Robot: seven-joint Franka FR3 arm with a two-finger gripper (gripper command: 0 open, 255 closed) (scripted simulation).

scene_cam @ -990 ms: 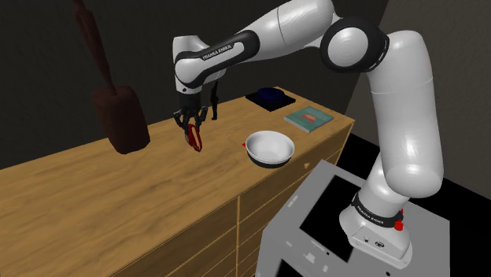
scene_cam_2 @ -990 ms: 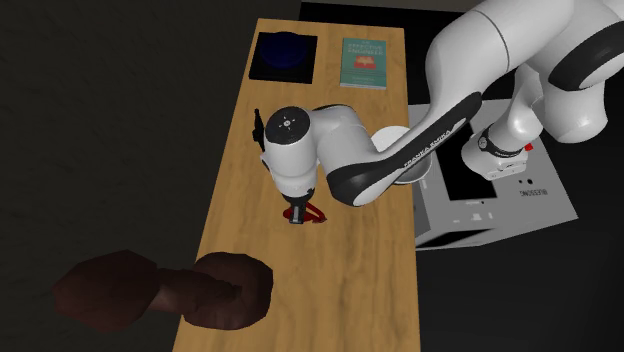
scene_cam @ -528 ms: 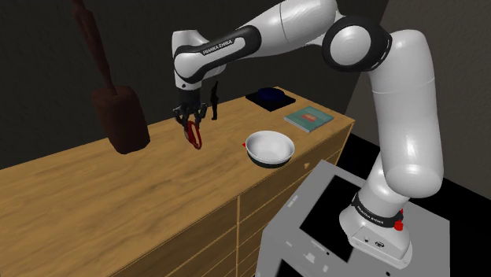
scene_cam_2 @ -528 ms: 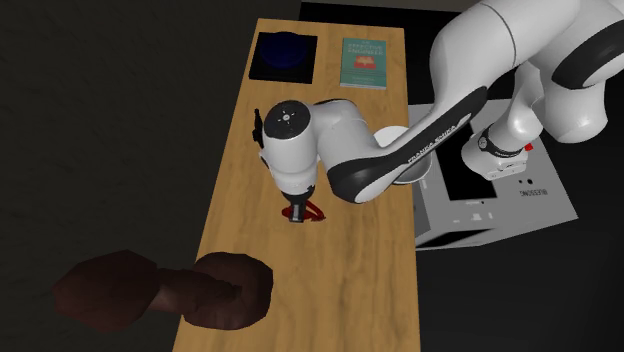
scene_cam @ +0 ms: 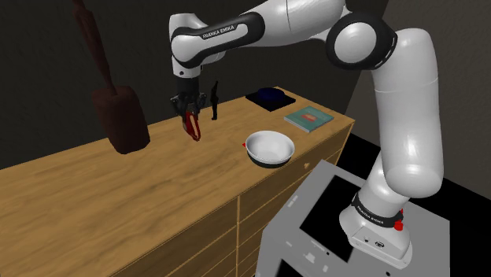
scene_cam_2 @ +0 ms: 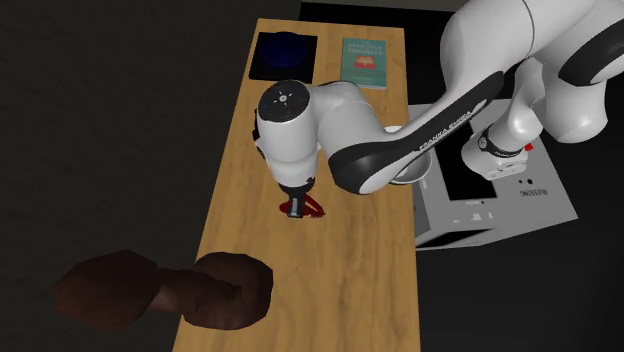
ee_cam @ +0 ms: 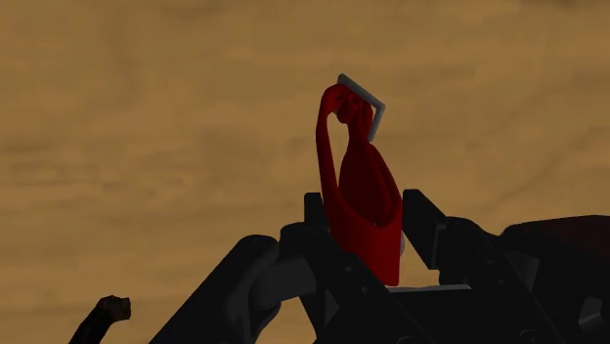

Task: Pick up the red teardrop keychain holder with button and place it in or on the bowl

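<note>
A red teardrop keychain holder [scene_cam: 193,128] hangs in the air above the wooden countertop [scene_cam: 118,189], clasped by my black gripper [scene_cam: 191,116]. In the wrist view the red holder [ee_cam: 359,186] stands between the two black fingers [ee_cam: 422,223], with a grey metal clip at its far tip. From the second exterior view the holder [scene_cam_2: 303,207] peeks out under the white wrist. The white bowl [scene_cam: 270,148] sits on the countertop, to the shoulder view's right of the gripper and lower than it.
A dark brown object [scene_cam: 118,110] stands on the countertop to the shoulder view's left of the gripper. A teal book [scene_cam: 308,119] and a dark blue item on a black mat [scene_cam: 270,97] lie beyond the bowl. The grey stand [scene_cam: 330,228] is at lower right.
The gripper has risen with the red holder, lifting it higher above the countertop. The bowl and other objects have not moved.
</note>
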